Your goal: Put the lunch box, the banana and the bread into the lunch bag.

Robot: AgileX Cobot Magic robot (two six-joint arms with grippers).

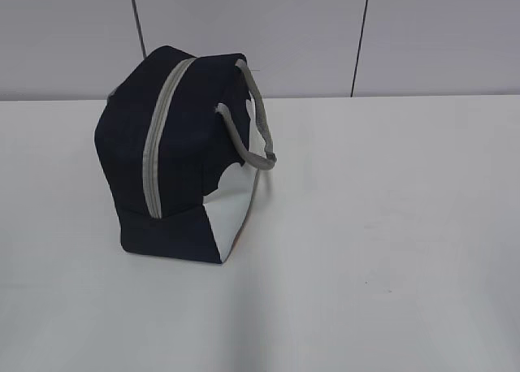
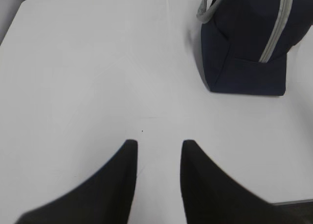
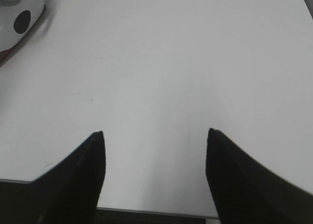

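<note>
Dark navy soft fabric lunch bag stands on the white bench, left of the middle in the exterior view, with its grey zipper running up the end that faces the camera and over the top; the zipper looks closed along the whole stretch that shows. A grey strap handle loops out on the bag's right side, above a white lower side panel. The bag sits upright, its base flat on the bench.

In the left wrist view the left hand hovers over bare bench, its two black fingers a narrow gap apart and nothing between them. The same navy bag stands well ahead and to the right of that hand, apart from it, with the grey zipper slanting up its side and a grey handle at its upper left corner.

In the right wrist view the right hand is spread wide, its black fingers far apart over the bench and holding nothing. At the top left corner of that view a white surface with a round black spot shows at the edge; I cannot tell what it is
</note>
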